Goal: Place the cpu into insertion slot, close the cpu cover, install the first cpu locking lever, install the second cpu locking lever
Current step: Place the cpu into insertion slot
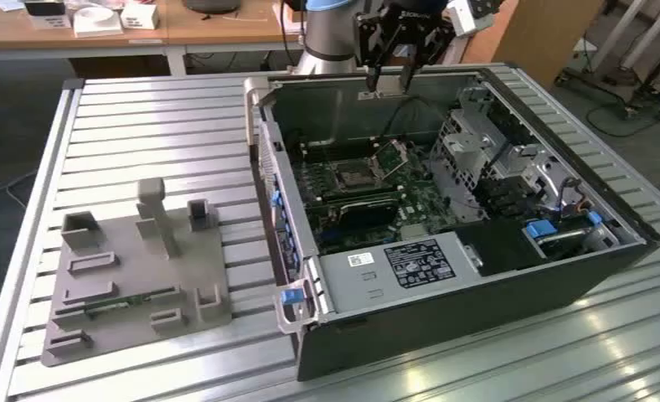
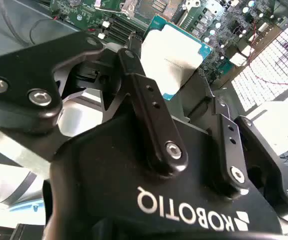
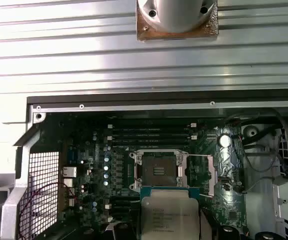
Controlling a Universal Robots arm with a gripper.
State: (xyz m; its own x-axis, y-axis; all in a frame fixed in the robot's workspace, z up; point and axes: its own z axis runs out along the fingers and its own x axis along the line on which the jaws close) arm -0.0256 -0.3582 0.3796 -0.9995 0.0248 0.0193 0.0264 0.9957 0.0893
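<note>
My gripper (image 1: 389,82): hung above the far end of the open computer case (image 1: 420,335), fingers pinched on two opposite edges of the cpu.
The cpu (image 2: 176,52): gripped between my fingers, its silver-grey top showing in both wrist views, above the green board and clear of it.
The insertion slot (image 3: 158,171): bare, dark centre uncovered, on the board inside the case.
The cpu cover (image 1: 396,154): swung open, tilted up just beside the slot on the exterior view's right.
Grey fixture plate (image 1: 129,276): lay on the ribbed table (image 1: 140,126), on the exterior view's left of the case.
</note>
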